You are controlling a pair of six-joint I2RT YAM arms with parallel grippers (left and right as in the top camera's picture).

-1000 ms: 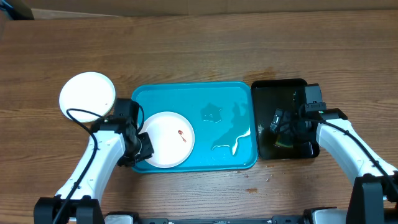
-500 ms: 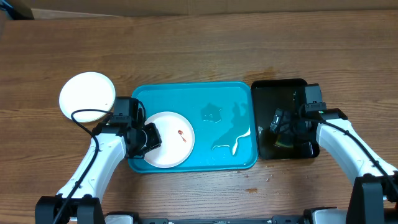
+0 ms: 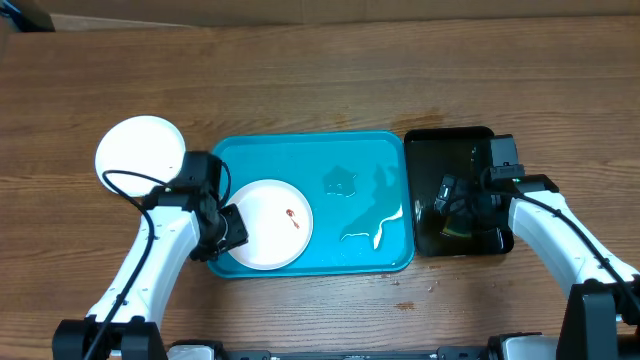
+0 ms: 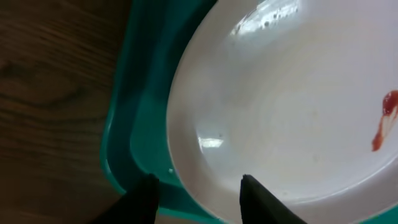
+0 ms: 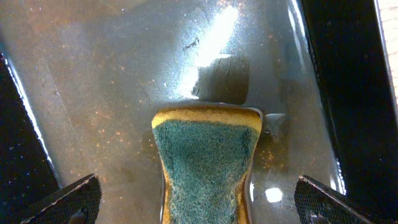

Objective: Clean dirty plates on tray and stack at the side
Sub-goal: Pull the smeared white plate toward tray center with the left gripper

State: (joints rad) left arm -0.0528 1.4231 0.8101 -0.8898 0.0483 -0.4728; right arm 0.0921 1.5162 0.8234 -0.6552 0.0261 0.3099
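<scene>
— Left gripper [image 4: 198, 191]: how does it sit?
— Part open, straddling the near rim of the white plate [image 4: 292, 112]. One finger is over the plate, the other over the turquoise tray [image 4: 134, 124] floor. Whether the pads touch, I cannot tell.
— Room around it?
— Tight outward: the tray's raised rim stands just beside the outer finger, with bare table [image 4: 56, 93] beyond. Ahead, the plate runs open to a red smear [image 4: 385, 118]. Behind, a second white plate [image 3: 140, 150] lies on the table outside the tray.
— Right gripper [image 5: 199, 198]?
— Spread wide. A sponge [image 5: 208, 155] sits between its fingers with gaps on both sides, in the wet black tray [image 5: 93, 74]; walls rise on either side.
</scene>
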